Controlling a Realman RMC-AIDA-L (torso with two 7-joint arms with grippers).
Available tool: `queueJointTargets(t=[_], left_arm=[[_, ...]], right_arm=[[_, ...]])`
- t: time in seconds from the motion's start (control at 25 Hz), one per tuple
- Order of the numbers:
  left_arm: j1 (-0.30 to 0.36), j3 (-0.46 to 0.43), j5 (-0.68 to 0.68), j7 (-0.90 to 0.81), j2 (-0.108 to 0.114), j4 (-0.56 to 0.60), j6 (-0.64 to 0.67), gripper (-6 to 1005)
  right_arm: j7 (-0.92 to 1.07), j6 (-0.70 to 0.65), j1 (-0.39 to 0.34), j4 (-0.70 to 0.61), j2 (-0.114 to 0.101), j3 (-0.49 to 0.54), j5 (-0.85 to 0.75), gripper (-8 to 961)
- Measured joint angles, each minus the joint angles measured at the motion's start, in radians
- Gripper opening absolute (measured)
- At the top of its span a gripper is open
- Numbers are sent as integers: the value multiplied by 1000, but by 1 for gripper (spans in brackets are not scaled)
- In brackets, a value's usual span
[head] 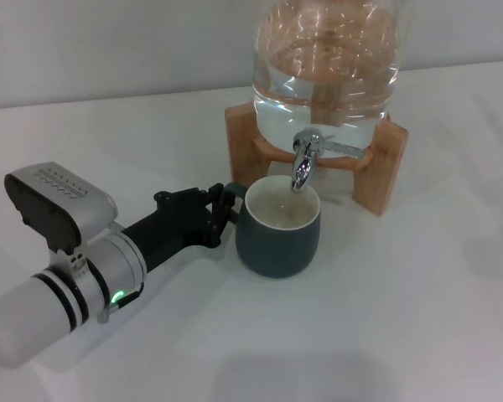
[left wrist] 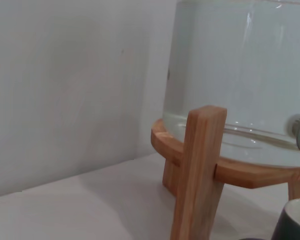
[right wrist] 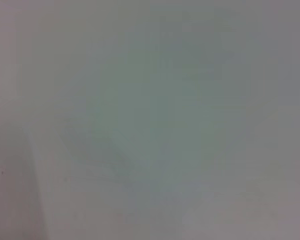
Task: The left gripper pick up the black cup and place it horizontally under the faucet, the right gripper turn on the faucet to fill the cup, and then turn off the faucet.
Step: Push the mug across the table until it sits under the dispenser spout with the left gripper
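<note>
The squat dark blue-grey mug with cream inside point(head: 278, 230) stands upright directly beneath the chrome spigot's spout point(head: 303, 164) — the black left claw point(head: 220, 210) is at its handle, the right gripper unseen.

Left arm extends low from the near left, green light lit; left end effector point(head: 222, 209) with fingers at a handle.

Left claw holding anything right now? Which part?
Left claw is at the cup's handle side, under the faucet; a closed grip cannot be told. Right claw not in view.
</note>
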Motion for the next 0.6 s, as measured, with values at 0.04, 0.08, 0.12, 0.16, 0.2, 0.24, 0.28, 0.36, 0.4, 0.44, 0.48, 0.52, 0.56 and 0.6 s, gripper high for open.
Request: queueJointTargets(t=[0.04, 0.08, 0.12, 0.16, 0.2, 0.24, 0.28, 0.36, 0.4, 0.44, 0.48, 0.52, 0.56, 0.6], left_arm=[[1, 0, 0, 0, 0, -1, 0, 144], [1, 0, 0, 0, 0, -1, 0, 144], [0, 0, 0, 0, 0, -1, 1, 144], [-1, 0, 0, 0, 0, -1, 3, 144], [-2, 0, 0, 0, 0, -2, 5, 144], [-4, 0, 0, 0, -1, -3, 13, 144], [-5, 0, -1, 0, -2, -3, 19, 144], [-6, 0, -1, 0, -3, -5, 28, 144], [-6, 0, -1, 0, -3, -5, 30, 144], [-6, -1, -1, 0, -3, -6, 31, 144], [-7, -2, -1, 0, -3, -6, 31, 144], [-9, -3, -1, 0, -3, -6, 31, 142], [-11, -3, -1, -1, -3, -6, 32, 141], [-14, -4, -1, -1, -3, -8, 33, 139]], right_arm=[[0, 0, 0, 0, 0, 0, 0, 854], [0, 0, 0, 0, 0, 0, 1, 854], [0, 0, 0, 0, 0, 0, 1, 854], [0, 0, 0, 0, 0, 0, 0, 854], [0, 0, 0, 0, 0, 0, 0, 854], [0, 0, 0, 0, 0, 0, 0, 854], [0, 0, 0, 0, 0, 0, -1, 854], [0, 1, 0, 0, 0, 0, -1, 854], [0, 2, 0, 0, 1, 0, -1, 854], [0, 3, 0, 0, 1, 0, -1, 854], [0, 3, -1, 0, 1, 0, -2, 854], [0, 4, -1, 0, 1, 0, -2, 854], [0, 4, -1, 0, 1, 0, -2, 854], [0, 4, -1, 0, 1, 0, -2, 854]])
